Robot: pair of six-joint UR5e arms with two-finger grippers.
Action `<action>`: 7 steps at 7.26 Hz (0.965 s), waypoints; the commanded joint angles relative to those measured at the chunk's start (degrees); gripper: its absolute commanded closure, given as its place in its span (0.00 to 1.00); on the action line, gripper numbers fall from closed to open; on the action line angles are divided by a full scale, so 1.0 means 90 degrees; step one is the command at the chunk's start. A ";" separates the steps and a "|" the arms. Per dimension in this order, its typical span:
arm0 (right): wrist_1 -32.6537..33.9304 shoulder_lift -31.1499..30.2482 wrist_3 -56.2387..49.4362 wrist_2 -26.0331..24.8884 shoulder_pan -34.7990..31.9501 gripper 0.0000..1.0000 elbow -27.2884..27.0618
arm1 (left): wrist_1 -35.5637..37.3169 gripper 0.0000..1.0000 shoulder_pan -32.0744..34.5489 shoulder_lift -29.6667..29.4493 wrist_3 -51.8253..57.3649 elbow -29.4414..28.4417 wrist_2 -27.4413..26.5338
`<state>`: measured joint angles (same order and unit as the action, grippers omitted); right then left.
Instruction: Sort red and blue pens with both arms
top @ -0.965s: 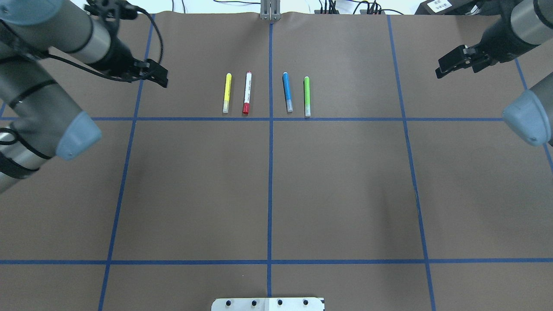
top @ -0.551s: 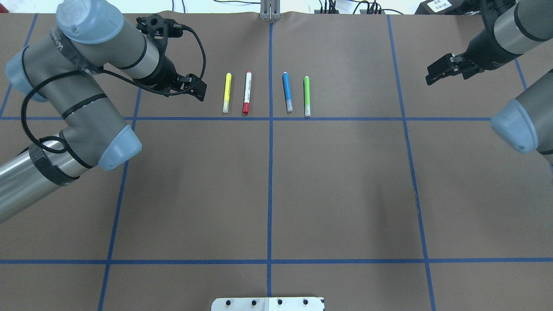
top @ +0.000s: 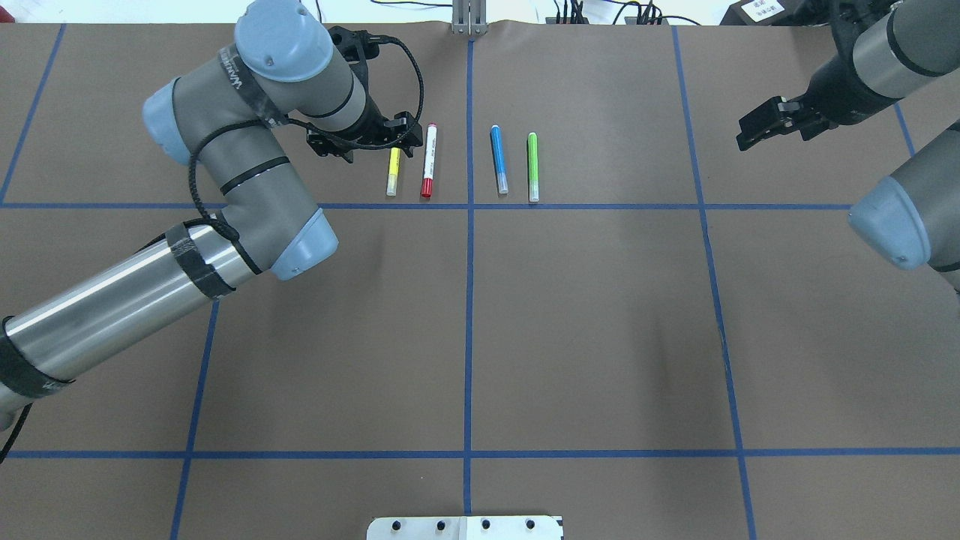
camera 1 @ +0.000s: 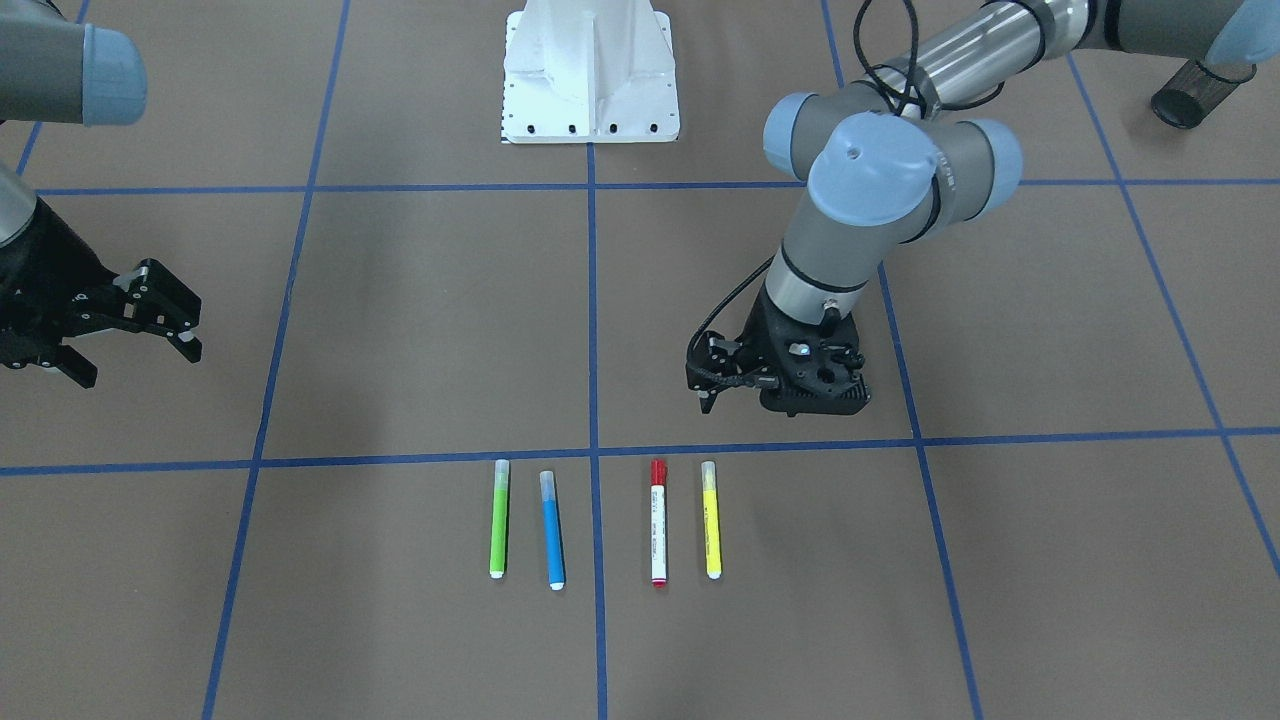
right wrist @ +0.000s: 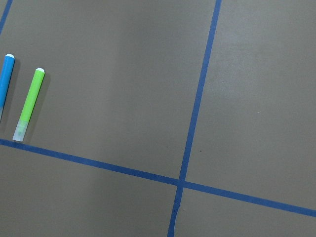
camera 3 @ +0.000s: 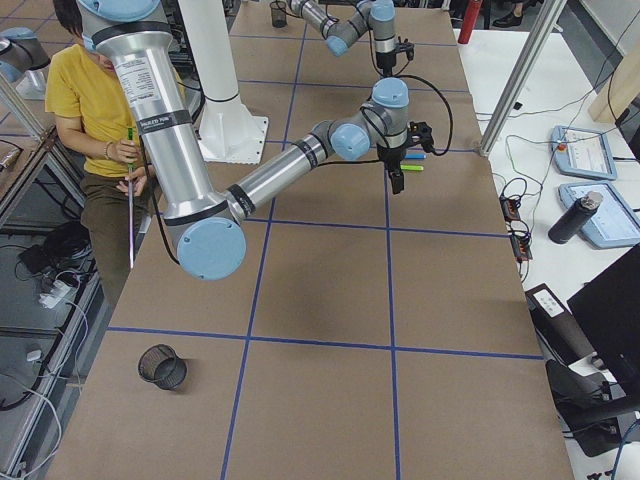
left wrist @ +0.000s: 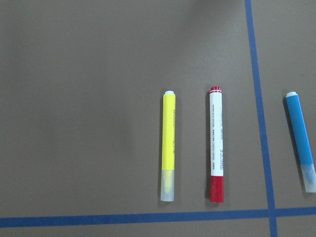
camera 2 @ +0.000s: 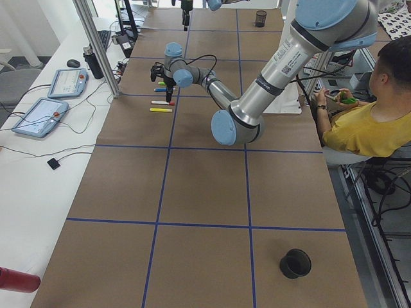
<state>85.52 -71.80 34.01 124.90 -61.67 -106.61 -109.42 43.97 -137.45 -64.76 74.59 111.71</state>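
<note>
The red pen (top: 429, 161) has a white printed barrel and a red cap, and lies just left of the centre tape line. The blue pen (top: 499, 159) lies just right of that line, parallel to it. Both show in the front view as the red pen (camera 1: 658, 522) and the blue pen (camera 1: 552, 528), and in the left wrist view as the red pen (left wrist: 217, 144) and the blue pen (left wrist: 301, 140). My left gripper (top: 409, 137) hovers open over the yellow marker's far end, close beside the red pen and holding nothing. My right gripper (camera 1: 138, 360) hangs open and empty, far to the right of the pens.
A yellow marker (top: 392, 171) lies left of the red pen and a green marker (top: 532, 166) right of the blue pen. A black mesh cup (camera 1: 1190, 95) stands near the robot's left table end. The white pedestal (camera 1: 590, 70) is at mid-table. A person (camera 2: 366, 122) sits beside the table.
My left arm has swung right from the table's left side until its gripper is above the yellow marker next to the red pen. The right gripper has shifted slightly left. The pens have not moved.
</note>
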 commanded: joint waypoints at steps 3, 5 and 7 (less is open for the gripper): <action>0.0000 0.0000 0.0000 -0.0079 0.0066 0.00 0.0029 | -0.0831 0.24 -0.0334 -0.0656 -0.0002 -0.1452 -0.0030; 0.0000 0.0000 0.0000 -0.0079 0.0066 0.00 0.0049 | -0.0831 0.36 -0.0491 -0.0665 -0.0002 -0.1501 -0.0040; 0.0000 0.0000 0.0000 -0.0079 0.0085 0.00 0.0049 | -0.0831 0.46 -0.0501 -0.0772 0.0008 -0.1714 -0.0040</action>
<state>85.52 -71.81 34.01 124.19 -60.99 -106.20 -116.89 39.62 -143.64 -64.76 60.45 111.41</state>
